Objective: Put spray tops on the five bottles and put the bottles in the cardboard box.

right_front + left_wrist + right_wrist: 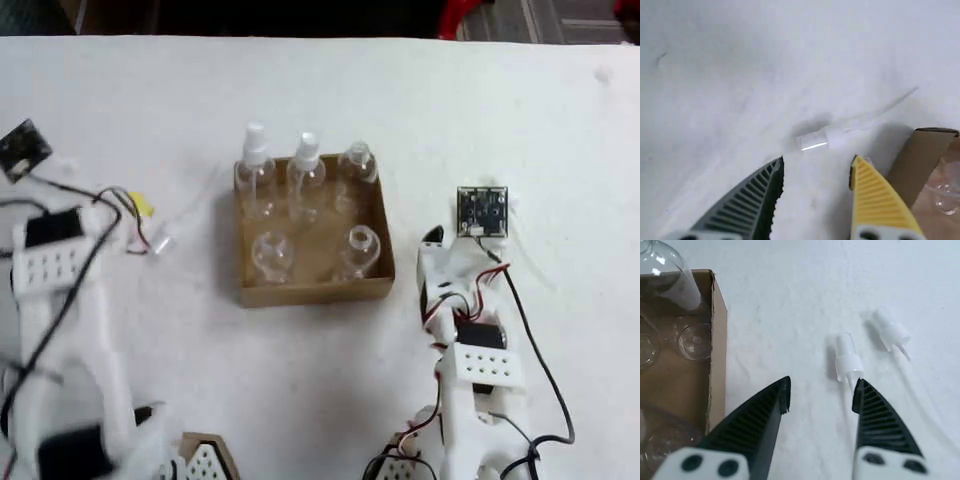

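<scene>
Open and empty, the left hand point(818, 161) hovers by a spray top point(812, 141); the pickup looks next: advance, then pinch.

Bare table point(420, 100) around the cardboard box point(315, 292), five close-set bottles point(305, 185) inside, loose spray tops point(848, 359) nearby.

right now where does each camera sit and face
high view: fixed overhead, looks down on brown cardboard box of clear plastic bottles; both arms show
left wrist view: on that wrist, past its open grey-and-yellow gripper at one white spray top
right wrist view: same, past its open black gripper at two white spray tops
all share the box
</scene>
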Tool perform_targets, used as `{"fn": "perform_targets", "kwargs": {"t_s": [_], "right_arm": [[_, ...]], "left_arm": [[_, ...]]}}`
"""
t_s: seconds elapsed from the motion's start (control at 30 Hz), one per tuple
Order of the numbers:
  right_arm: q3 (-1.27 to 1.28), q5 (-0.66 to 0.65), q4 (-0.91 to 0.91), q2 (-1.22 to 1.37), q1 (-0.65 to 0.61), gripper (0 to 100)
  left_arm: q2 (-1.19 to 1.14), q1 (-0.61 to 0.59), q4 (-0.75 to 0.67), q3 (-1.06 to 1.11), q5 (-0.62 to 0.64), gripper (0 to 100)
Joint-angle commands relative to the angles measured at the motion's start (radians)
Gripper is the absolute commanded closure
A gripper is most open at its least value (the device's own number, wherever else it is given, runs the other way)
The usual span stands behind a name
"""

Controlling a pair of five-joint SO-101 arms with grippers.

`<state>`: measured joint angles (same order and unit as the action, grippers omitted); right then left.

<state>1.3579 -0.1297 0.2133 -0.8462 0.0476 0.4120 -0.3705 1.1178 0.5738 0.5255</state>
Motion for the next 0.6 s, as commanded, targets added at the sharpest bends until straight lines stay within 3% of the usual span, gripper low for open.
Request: {"fn": "perform_targets", "kwargs": {"t_s": [0.0, 0.17, 0.37, 0.57], "right_arm": [[-0.011, -0.012, -0.015, 0.001, -0.012, 81.5], [-0.011, -0.012, -0.018, 0.001, -0.013, 81.5], [-0.011, -0.012, -0.021, 0.001, -0.013, 81.5], [-0.012, -0.012, -0.021, 0.001, -0.013, 81.5]], "left_arm": [[-0.308, 0.01, 0.038, -0.233, 0.015, 80], [-0.47, 0.013, 0.152, -0.425, 0.204, 80], [-0.558, 0.079, 0.149, -0.5, 0.285, 79], [-0.631, 0.105, 0.11, -0.526, 0.413, 58]]}}
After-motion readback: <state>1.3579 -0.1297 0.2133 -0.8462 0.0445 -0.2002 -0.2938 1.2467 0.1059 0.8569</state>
